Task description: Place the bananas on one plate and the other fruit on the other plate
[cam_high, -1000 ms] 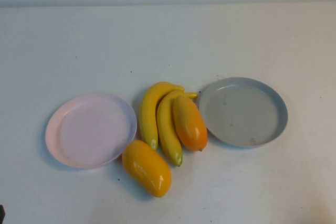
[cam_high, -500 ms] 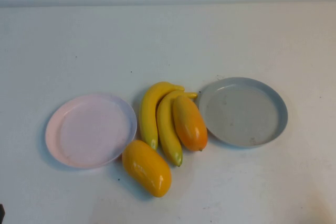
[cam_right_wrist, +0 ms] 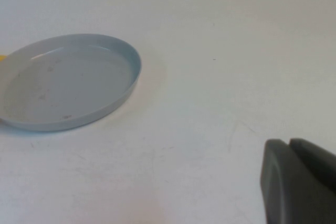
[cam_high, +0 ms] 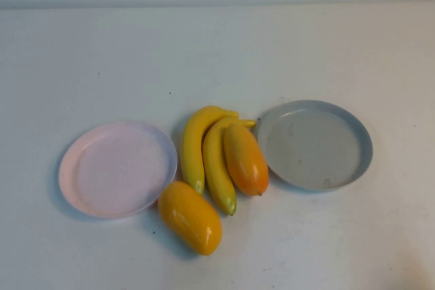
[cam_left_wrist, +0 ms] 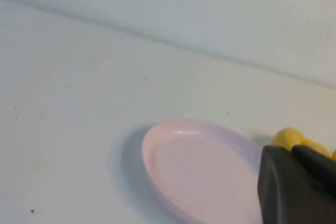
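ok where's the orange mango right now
In the high view the orange mango lies on the table mid-scene, against the right-hand banana, just left of the grey plate.

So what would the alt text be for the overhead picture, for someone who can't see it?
Two bananas and two mangoes lie clustered on a white table between an empty pink plate on the left and an empty blue-grey plate on the right. Neither robot gripper appears.

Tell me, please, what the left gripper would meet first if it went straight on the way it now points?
Probably the wall behind the table: the shut left gripper shows at the wrist view's edge, off the table, with the pink plate's rim lower down. Depth is uncertain. The right gripper is shut near the blue-grey plate.
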`<state>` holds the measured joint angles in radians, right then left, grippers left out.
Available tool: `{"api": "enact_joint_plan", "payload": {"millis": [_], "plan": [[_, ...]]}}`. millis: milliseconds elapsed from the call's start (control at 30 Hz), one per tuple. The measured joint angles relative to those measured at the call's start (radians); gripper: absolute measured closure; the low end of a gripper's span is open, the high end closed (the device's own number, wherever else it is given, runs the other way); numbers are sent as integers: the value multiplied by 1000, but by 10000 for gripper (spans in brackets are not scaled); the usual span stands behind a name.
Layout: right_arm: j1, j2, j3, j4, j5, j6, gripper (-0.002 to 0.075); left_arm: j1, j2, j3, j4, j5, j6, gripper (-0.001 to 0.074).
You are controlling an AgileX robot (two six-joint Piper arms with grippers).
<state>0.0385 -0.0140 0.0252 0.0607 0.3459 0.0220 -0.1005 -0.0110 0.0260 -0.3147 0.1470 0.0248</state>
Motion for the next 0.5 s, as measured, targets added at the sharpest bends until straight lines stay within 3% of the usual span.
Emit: {"api": "enact_joint_plan", "payload": {"millis": [500], "plan": [[0, 0, 0, 0, 0, 0, 741, 0, 0, 0, -116, -77, -74, 738]]}}
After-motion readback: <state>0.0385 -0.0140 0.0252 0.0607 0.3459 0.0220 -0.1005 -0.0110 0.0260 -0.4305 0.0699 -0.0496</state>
